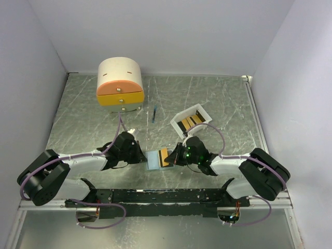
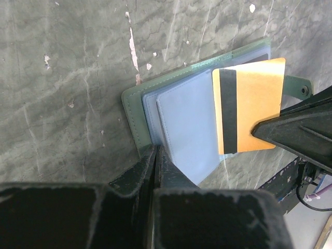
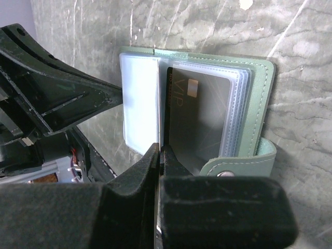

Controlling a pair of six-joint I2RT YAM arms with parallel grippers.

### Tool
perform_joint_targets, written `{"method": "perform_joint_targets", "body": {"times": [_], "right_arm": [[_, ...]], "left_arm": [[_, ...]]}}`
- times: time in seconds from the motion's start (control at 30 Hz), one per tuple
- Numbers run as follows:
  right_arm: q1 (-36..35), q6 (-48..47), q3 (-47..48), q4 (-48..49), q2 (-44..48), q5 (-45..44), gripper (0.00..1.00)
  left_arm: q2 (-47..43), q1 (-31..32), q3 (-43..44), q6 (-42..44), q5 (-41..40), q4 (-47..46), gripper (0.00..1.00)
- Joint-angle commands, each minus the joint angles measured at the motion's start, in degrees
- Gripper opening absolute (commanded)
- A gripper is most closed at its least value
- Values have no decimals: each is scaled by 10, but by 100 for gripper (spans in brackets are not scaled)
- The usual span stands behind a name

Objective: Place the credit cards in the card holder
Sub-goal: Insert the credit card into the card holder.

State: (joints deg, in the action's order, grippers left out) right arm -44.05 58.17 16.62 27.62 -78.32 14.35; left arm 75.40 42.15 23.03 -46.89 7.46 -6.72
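Note:
The card holder [image 1: 153,160] lies open on the table between my grippers, with a green cover [image 2: 135,111] and clear sleeves. A black VIP card [image 3: 199,114] sits inside a sleeve on the half with the snap strap. My right gripper [image 3: 160,150] is shut on the gold-yellow card [image 2: 257,104], which has a black stripe and is held over the holder's right half. In the right wrist view this card shows edge-on [image 3: 167,104] beside a lifted sleeve. My left gripper [image 2: 157,151] is shut on the edge of the holder's sleeves.
A white tray [image 1: 199,109] with several more cards stands behind the right gripper. A cream-and-orange drawer box [image 1: 120,85] stands at the back left. A thin blue stick [image 1: 154,114] lies between them. The arm bases and a black rail run along the near edge.

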Motion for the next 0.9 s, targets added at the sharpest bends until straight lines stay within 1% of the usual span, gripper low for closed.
{"method": "perform_joint_targets", "body": {"times": [0.0, 0.23, 0.53, 0.73, 0.87], "right_arm": [[-2, 15, -16, 10, -15, 15, 0], [-2, 21, -18, 18, -19, 18, 0], [-2, 47, -30, 55, -15, 41, 0], [-2, 43, -33, 57, -24, 32, 0], [-2, 55, -42, 120, -49, 37, 0]], "left_arm": [[5, -1, -19, 1, -13, 23, 10], [5, -1, -21, -2, -16, 24, 10], [4, -1, -23, -6, -19, 23, 10], [2, -1, -25, -7, -18, 22, 10], [0, -1, -25, -8, -15, 22, 10]]}}
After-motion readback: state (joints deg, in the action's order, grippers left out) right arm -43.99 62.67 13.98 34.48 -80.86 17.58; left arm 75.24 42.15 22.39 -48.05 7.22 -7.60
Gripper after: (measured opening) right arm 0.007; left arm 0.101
